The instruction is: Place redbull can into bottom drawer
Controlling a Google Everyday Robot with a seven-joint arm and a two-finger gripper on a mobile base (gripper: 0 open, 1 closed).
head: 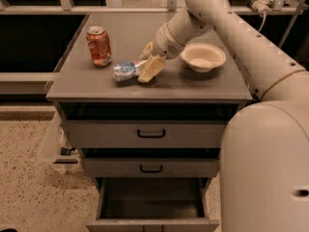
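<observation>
Camera view: the redbull can [125, 71], one in number, lies on its side on the cabinet top [198, 87], toward the 9 o'clock side of the surface and near its front edge, its long axis running from 9 to 3 o'clock. The gripper [146, 65], also one, sits at the can's 3 o'clock end. Its jaws have just closed, the near finger touching that end and the far finger behind it, and no firm pinch is apparent. To do the grasp well, the jaws should probably straddle the can's narrow width rather than its length, centred past the rim so the creased body does not squirt out. They should close gently, since a dented can is likely to deform and slip. A straight lift should follow before any swing toward the bottom drawer [152, 224], which stands pulled open at 6 o'clock of the cabinet, dark inside and without contents that can be seen. One orange soda can [99, 46] stands upright at 10 o'clock of the redbull can, close enough to be knocked by a sideways sweep. One white bowl [203, 57] rests at 2 o'clock of the gripper. There are three drawers in all; the two upper drawers [106, 134] with black handles are shut. One arm [227, 18] reaches in from 1 o'clock.
</observation>
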